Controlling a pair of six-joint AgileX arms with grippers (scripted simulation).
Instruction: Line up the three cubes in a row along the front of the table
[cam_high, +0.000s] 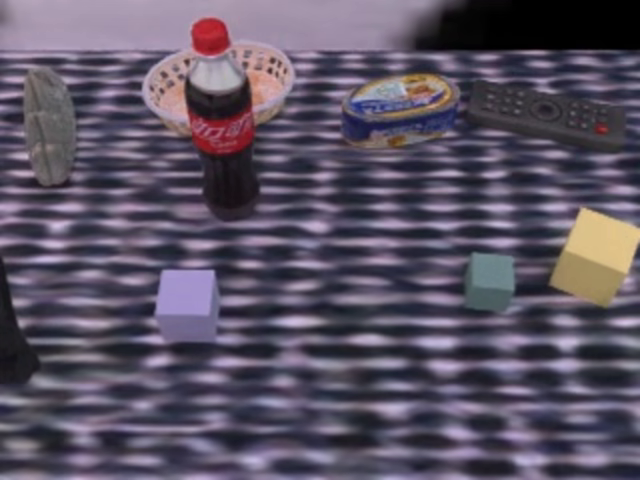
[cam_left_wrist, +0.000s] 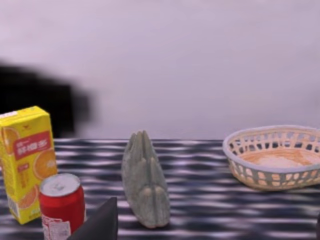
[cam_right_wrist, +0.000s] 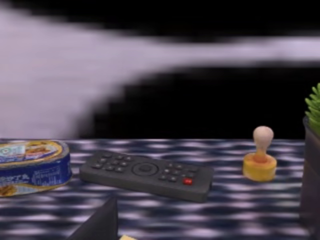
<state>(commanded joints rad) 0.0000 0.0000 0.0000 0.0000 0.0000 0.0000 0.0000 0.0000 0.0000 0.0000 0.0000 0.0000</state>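
Three cubes sit apart on the striped table (cam_high: 340, 400). The lavender cube (cam_high: 187, 305) is left of centre. The small teal-green cube (cam_high: 489, 281) is on the right, and the larger pale yellow cube (cam_high: 595, 256) is just beyond it by the right edge. My left arm (cam_high: 12, 340) shows as a dark shape at the left edge. My left gripper (cam_left_wrist: 210, 235) is open, low over the table, with nothing between its fingers. My right gripper (cam_right_wrist: 210, 234) is out of the top view; it is open, and a corner of the yellow cube (cam_right_wrist: 127, 238) shows beside one finger (cam_right_wrist: 102, 222).
Along the back stand a grey ridged stone (cam_high: 48, 125), a wicker basket (cam_high: 262, 62), a cola bottle (cam_high: 222, 120), a blue tin (cam_high: 400, 108) and a black remote (cam_high: 545, 113). A juice carton (cam_left_wrist: 25, 160), red can (cam_left_wrist: 62, 205), stamp (cam_right_wrist: 260, 160) and plant pot (cam_right_wrist: 311, 170) show in the wrist views.
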